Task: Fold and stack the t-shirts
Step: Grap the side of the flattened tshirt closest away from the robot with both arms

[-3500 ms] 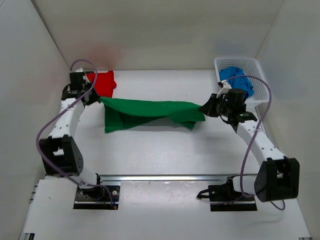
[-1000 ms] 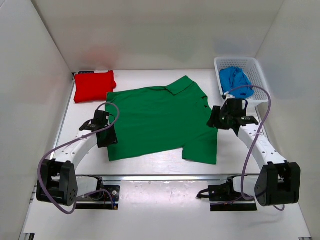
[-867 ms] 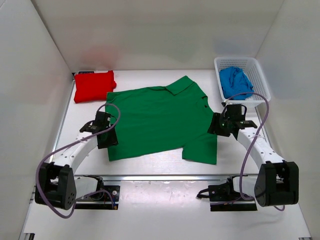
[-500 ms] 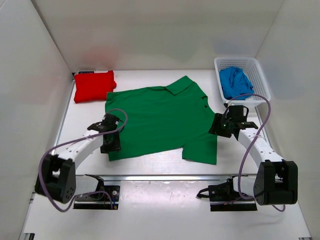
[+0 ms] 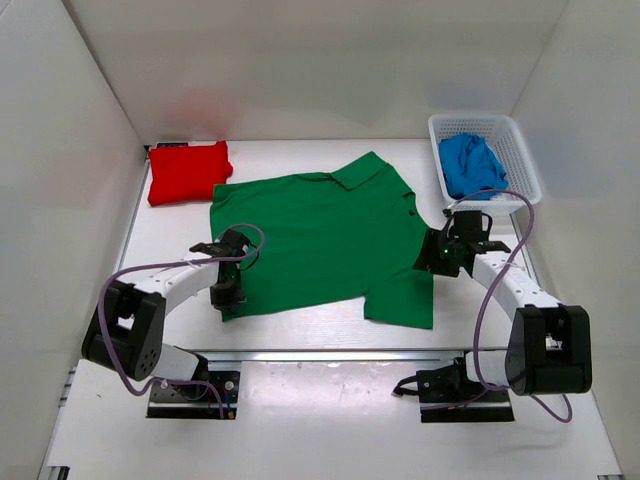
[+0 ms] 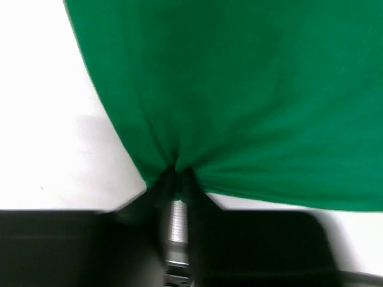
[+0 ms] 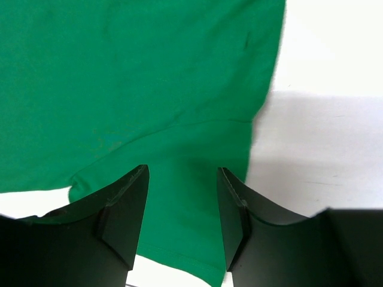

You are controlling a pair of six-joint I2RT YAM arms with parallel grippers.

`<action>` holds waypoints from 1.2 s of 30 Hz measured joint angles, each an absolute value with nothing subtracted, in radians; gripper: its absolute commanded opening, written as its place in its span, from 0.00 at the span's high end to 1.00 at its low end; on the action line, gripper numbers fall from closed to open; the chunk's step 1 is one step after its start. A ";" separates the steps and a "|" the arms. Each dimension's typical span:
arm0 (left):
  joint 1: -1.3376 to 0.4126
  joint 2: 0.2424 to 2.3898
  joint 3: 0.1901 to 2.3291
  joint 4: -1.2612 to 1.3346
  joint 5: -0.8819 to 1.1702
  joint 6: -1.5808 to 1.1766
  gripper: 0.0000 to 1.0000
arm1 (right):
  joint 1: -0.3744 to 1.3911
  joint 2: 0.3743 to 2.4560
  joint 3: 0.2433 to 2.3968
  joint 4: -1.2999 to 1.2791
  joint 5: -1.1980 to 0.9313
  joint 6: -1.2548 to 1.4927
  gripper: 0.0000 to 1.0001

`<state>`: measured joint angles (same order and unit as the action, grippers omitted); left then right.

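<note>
While it is laid out flat across the middle of the bench (image 5: 300, 322), the green t-shirt (image 5: 320, 235) is turned so that its collar (image 5: 362, 170) points toward the far right. Its near-left corner is gripped by the left pincer (image 6: 176, 179), which is clenched on a small pinch of cloth. In the left wrist view the fabric is seen gathered into creases that fan out from between the closed fingers. At the shirt's right edge the right pincer (image 7: 181, 179) is held released. Its two fingers (image 7: 125, 209) are spread apart, and the green cloth of the sleeve (image 5: 403, 298) is seen in the gap between them. Whether the fingertips touch the cloth cannot be told. The sleeve is spread toward the near right, and a strip of bare bench is shown beside it in the right wrist view. A folded red t-shirt (image 5: 188, 172) is placed at the far-left corner of the bench, near the green shirt's far-left corner. A blue t-shirt (image 5: 470, 163) is bundled, unfolded, inside a white basket (image 5: 476, 119), which is set at the far right of the bench, beyond the right pincer.
</note>
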<state>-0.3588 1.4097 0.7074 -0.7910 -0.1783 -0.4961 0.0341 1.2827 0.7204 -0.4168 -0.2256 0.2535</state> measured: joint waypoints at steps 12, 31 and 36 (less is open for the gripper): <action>-0.342 1.391 0.695 -0.770 -0.164 -0.493 1.00 | 0.072 1.288 0.667 -0.459 -0.128 0.266 0.52; -0.284 1.312 0.673 -0.735 -0.125 -0.444 1.00 | 0.173 1.325 0.683 -0.556 -0.051 0.313 1.00; -0.199 1.240 0.698 -0.751 -0.112 -0.403 1.00 | 0.229 1.079 0.719 -0.689 -0.042 0.351 1.00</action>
<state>-0.1993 1.2404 0.6983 -0.7513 -0.1116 -0.4034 0.2295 1.0794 0.7189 -0.6891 -0.0418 0.3508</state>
